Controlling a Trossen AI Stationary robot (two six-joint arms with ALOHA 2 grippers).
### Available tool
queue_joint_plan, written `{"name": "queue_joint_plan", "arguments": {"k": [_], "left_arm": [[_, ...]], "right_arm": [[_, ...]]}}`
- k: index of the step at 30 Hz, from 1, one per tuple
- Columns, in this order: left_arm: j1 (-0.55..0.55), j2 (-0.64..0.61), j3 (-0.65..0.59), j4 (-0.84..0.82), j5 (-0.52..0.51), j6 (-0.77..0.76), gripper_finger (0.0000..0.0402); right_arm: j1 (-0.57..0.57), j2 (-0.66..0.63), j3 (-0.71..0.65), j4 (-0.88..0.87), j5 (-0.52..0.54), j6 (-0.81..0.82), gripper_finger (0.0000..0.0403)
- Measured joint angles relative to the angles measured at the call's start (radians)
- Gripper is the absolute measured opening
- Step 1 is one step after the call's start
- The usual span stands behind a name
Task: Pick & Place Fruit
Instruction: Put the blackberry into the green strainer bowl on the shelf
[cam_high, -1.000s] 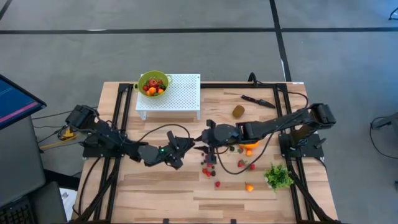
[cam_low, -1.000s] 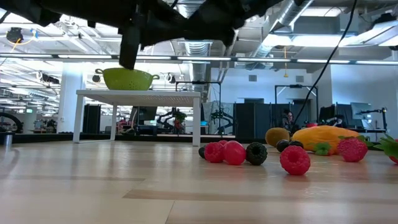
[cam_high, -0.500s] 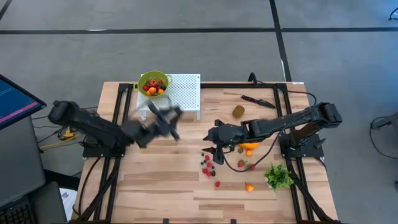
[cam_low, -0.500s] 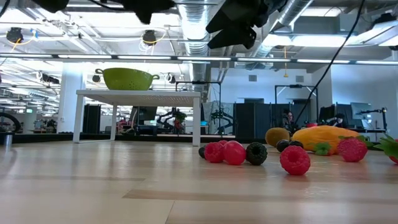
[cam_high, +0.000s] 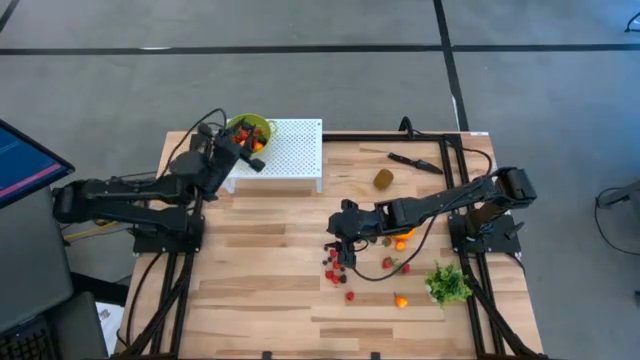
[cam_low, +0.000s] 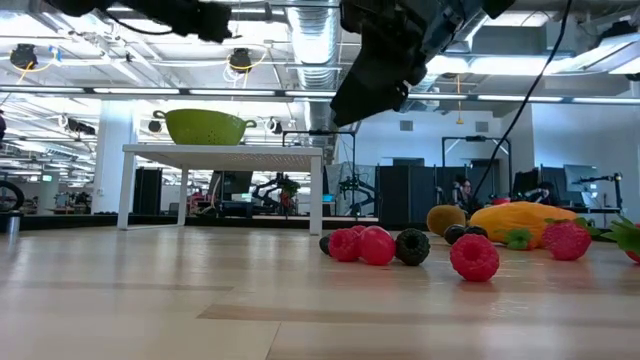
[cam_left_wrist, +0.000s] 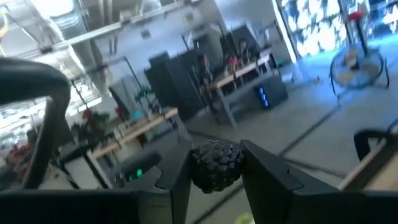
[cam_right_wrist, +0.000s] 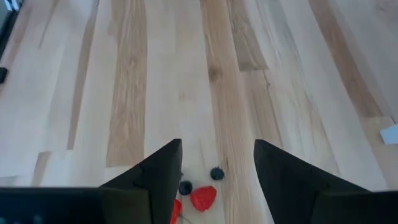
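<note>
One by one, from the near edge: found a small orange piece (cam_high: 400, 300) lying on the wooden surface (cam_high: 260, 290), just beside a green leafy bunch (cam_high: 447, 283). Farther in, counted a loose cluster of berries (cam_high: 337, 270) near the middle, raspberries (cam_low: 362, 244) and dark ones touching or close together, with a couple of red strawberries (cam_high: 390, 263) off to the right arm's side. Saw the right gripper (cam_right_wrist: 217, 158) hovering above that cluster, fingers (cam_right_wrist: 158, 171) spread wide and holding nothing, two small dark berries (cam_right_wrist: 217, 173) and a red piece (cam_right_wrist: 203, 197) on the boards below the gap. Noted the elongated orange fruit (cam_high: 402, 238) lying beside that arm, partly hidden by it. Beyond, spotted the kiwi (cam_high: 383, 178) alone, near a black knife (cam_high: 415, 161). At the far edge, found the white perforated stand (cam_high: 290, 150) carrying a green colander (cam_high: 252, 125) already holding red and orange fruit. Caught the left gripper (cam_left_wrist: 216, 168) over that colander, fingers (cam_left_wrist: 267, 174) pinched narrow on a blackberry (cam_left_wrist: 216, 163).
</note>
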Motion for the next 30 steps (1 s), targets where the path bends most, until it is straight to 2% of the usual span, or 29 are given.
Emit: {"name": "queue_joint_plan", "arguments": {"k": [5, 12, 21, 26, 30], "left_arm": [[0.073, 0.025, 0.000, -0.130, 0.008, -0.108, 0.0129], [0.146, 0.093, 0.000, -0.244, 0.007, -0.239, 0.0118], [0.172, 0.189, 0.000, -0.256, 0.007, -0.245, 0.0130], [0.171, 0.195, 0.000, -0.253, 0.001, -0.242, 0.0133], [0.164, 0.195, 0.000, -0.253, 0.001, -0.236, 0.0150]], "right_arm": [[0.000, -0.002, 0.001, 0.002, 0.000, 0.005, 0.0188], [0.000, -0.004, 0.001, 0.001, 0.001, 0.008, 0.0179], [0.000, -0.004, 0.001, -0.003, 0.001, 0.008, 0.0171], [0.000, -0.004, 0.001, -0.005, 0.001, 0.008, 0.0168], [0.000, -0.004, 0.001, -0.005, 0.001, 0.008, 0.0168]]}}
